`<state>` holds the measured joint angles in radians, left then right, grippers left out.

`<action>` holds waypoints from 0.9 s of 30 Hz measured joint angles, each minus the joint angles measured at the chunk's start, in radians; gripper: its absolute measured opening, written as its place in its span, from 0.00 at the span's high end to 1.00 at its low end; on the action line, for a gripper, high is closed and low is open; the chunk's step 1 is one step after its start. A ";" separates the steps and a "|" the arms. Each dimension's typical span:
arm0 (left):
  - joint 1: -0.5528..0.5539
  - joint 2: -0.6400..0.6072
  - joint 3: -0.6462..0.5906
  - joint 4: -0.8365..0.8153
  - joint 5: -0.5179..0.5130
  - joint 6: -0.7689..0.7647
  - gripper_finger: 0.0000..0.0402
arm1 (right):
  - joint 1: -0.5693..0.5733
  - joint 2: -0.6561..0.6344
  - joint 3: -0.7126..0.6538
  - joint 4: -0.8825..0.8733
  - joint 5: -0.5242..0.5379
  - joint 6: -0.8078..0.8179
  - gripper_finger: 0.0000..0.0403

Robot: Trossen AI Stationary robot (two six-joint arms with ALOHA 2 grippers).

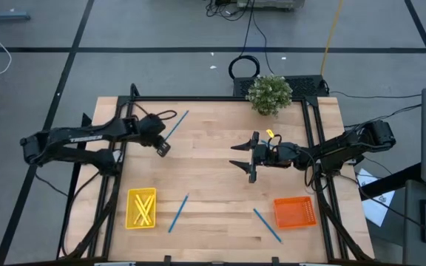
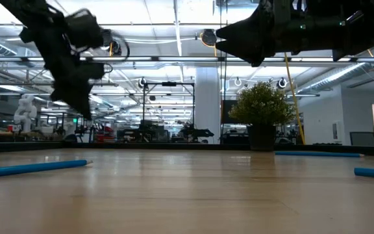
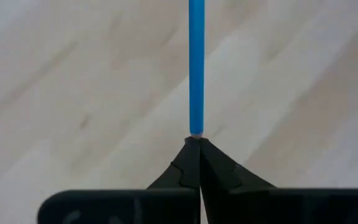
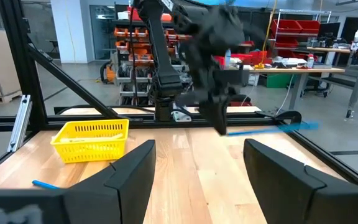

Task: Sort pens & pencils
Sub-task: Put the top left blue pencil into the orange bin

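Note:
My left gripper (image 1: 163, 148) is shut on a blue pen (image 1: 177, 125) over the table's far left part and hangs above the wood in the low view (image 2: 80, 107). My right gripper (image 1: 251, 157) is open above the table's middle, its fingers wide apart (image 4: 197, 180), holding nothing. Two more pens lie flat on the near part of the table, one (image 1: 177, 213) beside the yellow basket and one (image 1: 267, 224) beside the orange basket. Several yellow pencils (image 1: 143, 210) lie inside the yellow basket (image 1: 130, 198). My left gripper pinches the pen by its very end (image 3: 196, 129) between the two fingertips (image 3: 185, 155). The pen sticks out sideways from the fingers, across their line, toward the table's far edge. The gripper is above the table; whether the pen's far end touches the wood, I cannot tell.
The orange basket (image 1: 295, 212) stands near the right front corner. A potted plant (image 1: 270, 93) stands at the far edge. A black frame (image 1: 313, 125) runs around the table. In the low view another blue stick (image 2: 317, 154) lies far back on the right. Bare wood lies between the arms.

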<state>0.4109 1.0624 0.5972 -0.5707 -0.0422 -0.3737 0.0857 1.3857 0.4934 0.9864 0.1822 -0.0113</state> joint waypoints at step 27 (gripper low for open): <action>-0.479 0.128 -0.297 1.307 -0.101 0.126 1.00 | -0.004 0.160 0.006 0.285 -0.036 0.031 0.42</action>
<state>-0.0681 1.1899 0.3005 0.7359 -0.1432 -0.2473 0.0814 1.5460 0.4992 1.2717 0.1466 0.0193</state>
